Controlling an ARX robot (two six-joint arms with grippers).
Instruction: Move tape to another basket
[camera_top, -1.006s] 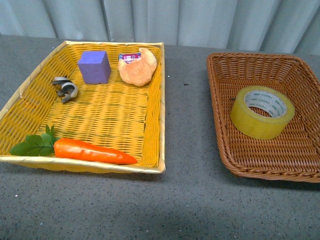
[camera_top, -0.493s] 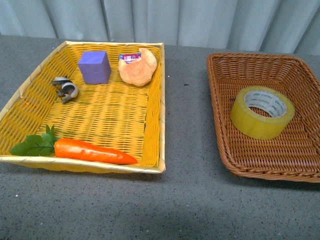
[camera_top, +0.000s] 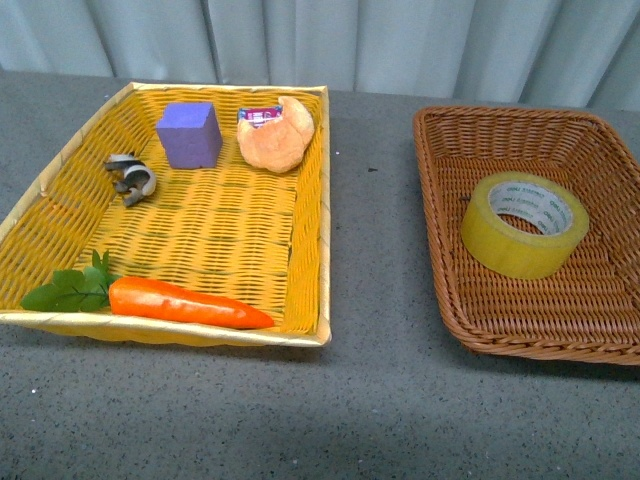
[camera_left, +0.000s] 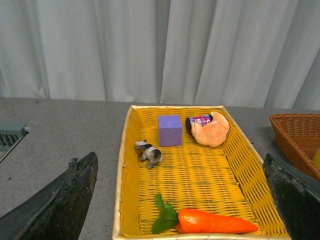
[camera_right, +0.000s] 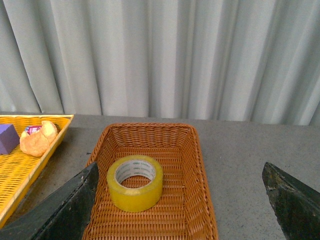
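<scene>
Left gripper (camera_left: 180, 200): fingers (camera_left: 60, 200) spread wide apart, nothing between them, held above the near edge of the yellow basket (camera_left: 125, 170). Right gripper (camera_right: 180, 200): fingers (camera_right: 62, 207) likewise spread wide, empty, held above the near end of the brown basket (camera_right: 197, 165). Neither arm visible in the front view.

Below and ahead of the right gripper: tape (camera_top: 524, 224), lying flat on the woven floor of the brown basket (camera_top: 440, 180), hole facing up, roughly centred, clear of all four walls. Wide roll of translucent yellow film, glossy on the outer band, wound on a white inner core printed with small dark lettering; lettering too small to read. Weave of the basket floor visible through the central hole. Same roll in the right wrist view (camera_right: 135, 182), toward the near half of the basket.

Brown basket: rectangular, dark brown wicker, low sloping sides, standing on the grey table (camera_top: 370, 400) well apart from the yellow basket (camera_top: 315, 200).

Yellow basket contents: purple block (camera_top: 188, 133) at the far side, bread roll (camera_top: 277, 135) just beside it with a small printed packet (camera_top: 259, 116) touching its far edge, grey-black curled clip (camera_top: 131, 178) near the left wall, orange carrot (camera_top: 185, 302) with green leaves (camera_top: 68, 290) along the near wall.

Pale pleated curtain (camera_top: 400, 40) behind the table.
</scene>
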